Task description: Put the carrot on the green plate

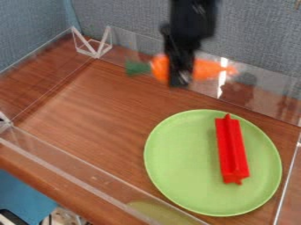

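My gripper [180, 72] hangs pointing down over the wooden table, blurred by motion, and is shut on the carrot [213, 68]. The carrot lies crosswise between the fingers: its orange body sticks out to the right and its dark green top [140, 66] to the left. The green plate [182, 163] lies flat at the front right, below and to the right of the gripper. The carrot is in the air above the table, short of the plate's far rim.
A red rectangular bar [231, 149] lies on the right half of the plate. Clear acrylic walls [253, 79] fence the wooden table [83, 97]. A small white wire stand [90, 41] sits in the back left corner.
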### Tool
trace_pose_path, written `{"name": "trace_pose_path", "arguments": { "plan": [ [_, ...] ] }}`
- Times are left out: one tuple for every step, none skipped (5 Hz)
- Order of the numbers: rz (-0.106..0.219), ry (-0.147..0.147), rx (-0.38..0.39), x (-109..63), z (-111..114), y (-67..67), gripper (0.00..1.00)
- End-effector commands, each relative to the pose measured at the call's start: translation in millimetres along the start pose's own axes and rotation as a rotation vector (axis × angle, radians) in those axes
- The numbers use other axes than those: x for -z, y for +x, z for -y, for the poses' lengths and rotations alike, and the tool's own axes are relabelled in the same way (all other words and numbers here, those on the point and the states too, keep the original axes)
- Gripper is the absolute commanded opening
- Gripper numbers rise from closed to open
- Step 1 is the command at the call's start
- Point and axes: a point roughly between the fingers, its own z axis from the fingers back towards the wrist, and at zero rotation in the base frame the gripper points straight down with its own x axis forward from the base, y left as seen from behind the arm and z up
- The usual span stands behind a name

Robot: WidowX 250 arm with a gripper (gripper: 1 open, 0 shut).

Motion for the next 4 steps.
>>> {"name": "trace_pose_path", "arguments": {
  "plan": [
    [0.054, 0.002, 0.037, 1.3, 35.5, 16.9, 0.0],
    [0.047, -0.028, 0.053, 19.2, 57.3, 18.1, 0.0],
    [0.028, -0.043, 0.0, 22.1, 44.8, 11.5, 0.0],
    [-0.006, -0.039, -0.033, 20.1, 30.0, 6.5, 0.0]
  ]
}}
